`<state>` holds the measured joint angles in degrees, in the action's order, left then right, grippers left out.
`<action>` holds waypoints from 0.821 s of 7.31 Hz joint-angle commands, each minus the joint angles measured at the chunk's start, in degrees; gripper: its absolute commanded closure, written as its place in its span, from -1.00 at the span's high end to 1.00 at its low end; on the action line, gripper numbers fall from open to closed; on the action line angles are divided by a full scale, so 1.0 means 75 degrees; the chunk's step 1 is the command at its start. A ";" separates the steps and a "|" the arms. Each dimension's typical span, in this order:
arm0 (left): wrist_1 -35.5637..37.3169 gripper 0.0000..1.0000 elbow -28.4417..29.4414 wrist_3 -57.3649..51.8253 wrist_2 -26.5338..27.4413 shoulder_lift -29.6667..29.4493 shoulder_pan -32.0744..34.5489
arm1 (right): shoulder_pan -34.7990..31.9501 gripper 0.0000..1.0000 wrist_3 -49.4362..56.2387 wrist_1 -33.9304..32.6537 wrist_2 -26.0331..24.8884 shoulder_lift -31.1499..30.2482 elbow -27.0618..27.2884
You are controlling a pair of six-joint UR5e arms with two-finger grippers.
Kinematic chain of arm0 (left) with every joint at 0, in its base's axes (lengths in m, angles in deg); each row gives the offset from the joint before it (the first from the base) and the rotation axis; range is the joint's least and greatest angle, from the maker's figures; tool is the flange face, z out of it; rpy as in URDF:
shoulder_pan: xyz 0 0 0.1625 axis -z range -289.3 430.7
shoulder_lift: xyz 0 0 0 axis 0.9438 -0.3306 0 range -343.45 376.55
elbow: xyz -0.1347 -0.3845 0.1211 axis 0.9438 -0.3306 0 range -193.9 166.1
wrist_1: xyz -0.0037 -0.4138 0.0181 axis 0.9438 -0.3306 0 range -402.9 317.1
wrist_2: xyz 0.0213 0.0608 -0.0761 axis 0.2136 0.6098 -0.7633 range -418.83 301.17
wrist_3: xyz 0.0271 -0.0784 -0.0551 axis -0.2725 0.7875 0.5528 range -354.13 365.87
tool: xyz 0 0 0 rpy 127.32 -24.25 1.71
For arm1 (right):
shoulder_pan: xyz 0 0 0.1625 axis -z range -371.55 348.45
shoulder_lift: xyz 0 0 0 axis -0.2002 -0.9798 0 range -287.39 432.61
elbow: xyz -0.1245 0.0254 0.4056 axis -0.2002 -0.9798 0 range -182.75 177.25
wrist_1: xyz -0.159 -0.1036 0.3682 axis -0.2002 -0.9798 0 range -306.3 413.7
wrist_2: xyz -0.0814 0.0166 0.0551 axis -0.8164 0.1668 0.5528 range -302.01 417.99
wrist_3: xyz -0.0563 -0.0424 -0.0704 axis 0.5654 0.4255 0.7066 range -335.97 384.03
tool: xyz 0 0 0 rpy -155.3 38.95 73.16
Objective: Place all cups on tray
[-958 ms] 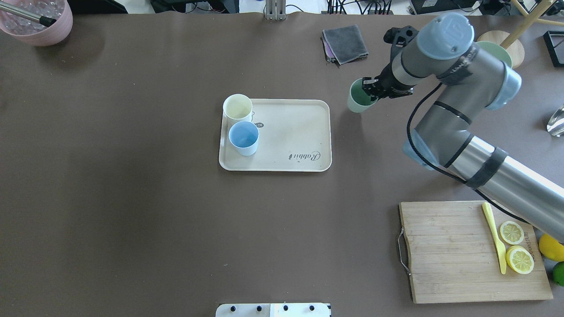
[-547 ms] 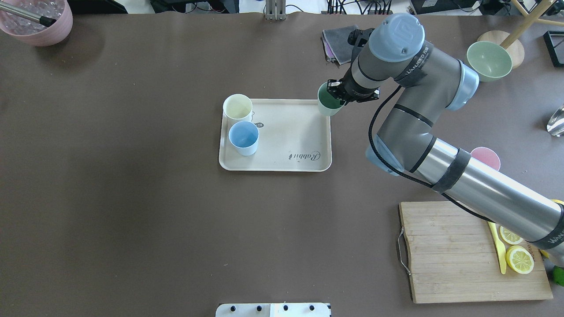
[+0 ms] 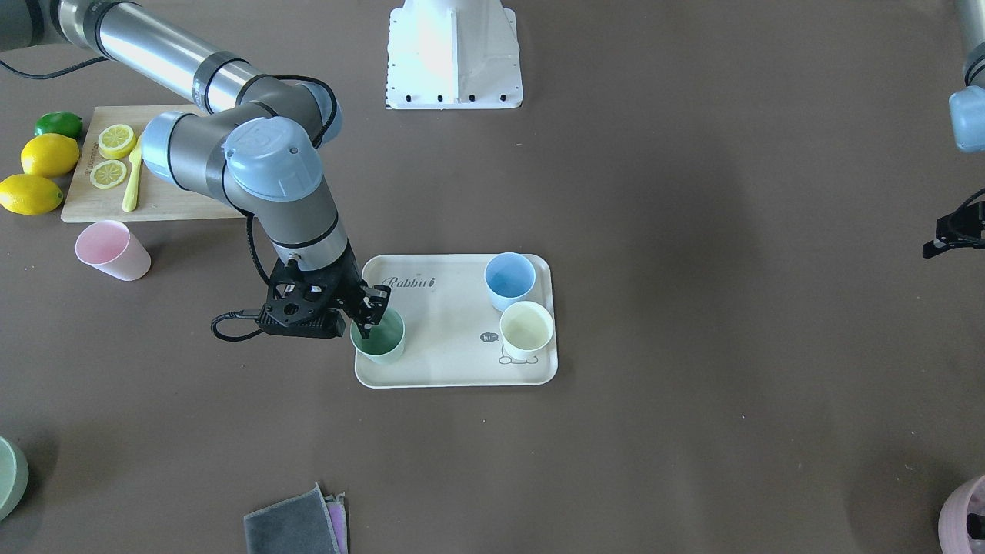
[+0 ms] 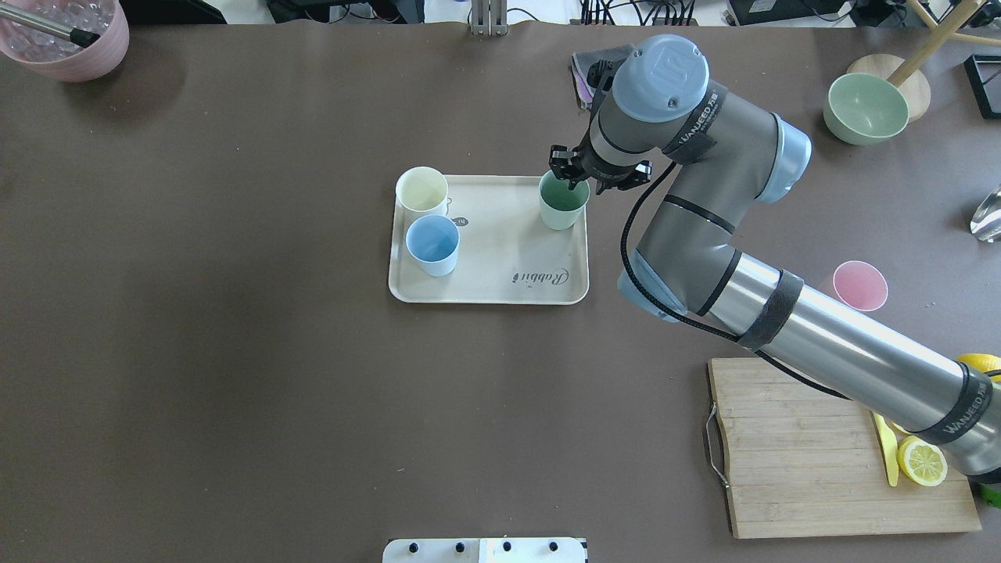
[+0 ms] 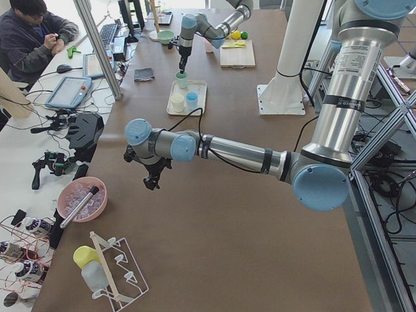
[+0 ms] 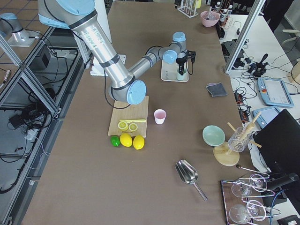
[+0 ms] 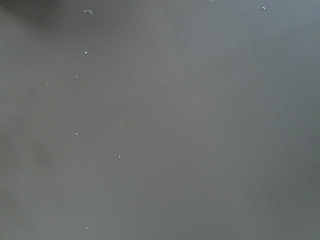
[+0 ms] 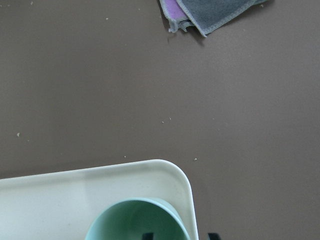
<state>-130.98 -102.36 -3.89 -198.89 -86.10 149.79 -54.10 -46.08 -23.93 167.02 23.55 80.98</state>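
Observation:
The cream tray lies mid-table, also in the front view. The cream-yellow cup and the light blue cup stand upright on its left side. My right gripper is opening on the rim of the sage green cup, one finger inside, at the tray's far right corner. The right wrist view shows that cup's rim inside the tray's corner. The pink cup stands on the table right of the tray. My left gripper hangs over bare table; I cannot tell its state.
A wooden cutting board with lemon slices and a yellow knife lies at the near right. A green bowl and a folded grey cloth are at the far right. A mauve pot stands far left.
My right arm has swung left with the green cup, from beside the tray to the tray's far right corner. The pink cup came into sight behind the arm.

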 commanded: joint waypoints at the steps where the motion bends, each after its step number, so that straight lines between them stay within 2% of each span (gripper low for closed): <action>1: 0.0002 0.98 0.0017 0.0000 0.0006 0.0000 -0.0056 | -0.0836 1.00 0.0670 -0.0170 0.1215 -0.0287 0.0365; 3: 0.0002 0.98 0.0017 0.0000 0.0006 0.0012 -0.0115 | -0.1436 1.00 0.2670 -0.0219 0.1551 -0.2377 0.1907; 4: 0.0002 0.98 0.0006 0.0000 -0.0005 0.0035 -0.0115 | -0.1973 1.00 0.3712 -0.0207 0.1923 -0.3467 0.2483; 5: -0.0009 0.98 0.0005 0.0000 0.0006 0.0035 -0.0115 | -0.2419 1.00 0.4547 -0.0126 0.2252 -0.4325 0.2825; 6: -0.0009 0.98 0.0005 0.0000 0.0006 0.0035 -0.0115 | -0.2505 1.00 0.5112 0.0003 0.2232 -0.5053 0.3026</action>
<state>-131.02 -102.31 -3.89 -198.87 -85.88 148.95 -70.52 -14.72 -24.88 182.54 -6.27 100.68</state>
